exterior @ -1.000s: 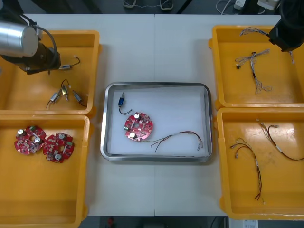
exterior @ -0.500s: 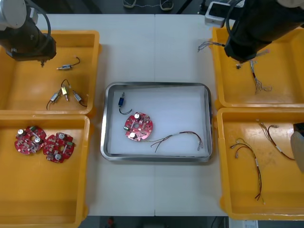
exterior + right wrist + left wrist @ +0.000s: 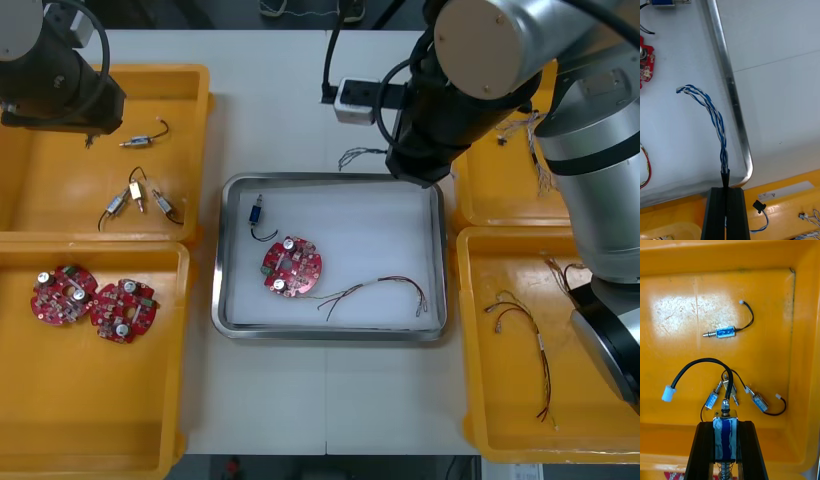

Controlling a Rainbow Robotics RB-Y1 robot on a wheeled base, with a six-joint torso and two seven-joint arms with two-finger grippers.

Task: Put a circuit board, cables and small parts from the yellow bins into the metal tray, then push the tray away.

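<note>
My right gripper is shut on a twisted blue and white cable. The cable hangs over the far right corner of the metal tray, and its free end pokes out past the tray's far rim. Inside the white tray lie a red circuit board, a small metal part and a thin cable. My left gripper is shut on a small metal part with a black lead, above the far left yellow bin.
Several small metal parts lie loose in the far left bin. Two circuit boards sit in the near left bin. Red and yellow cables lie in the near right bin, and more cables in the far right one.
My right arm has swung from the far right bin across to the tray's far right corner, carrying the blue and white cable. The left arm has risen clearly.
</note>
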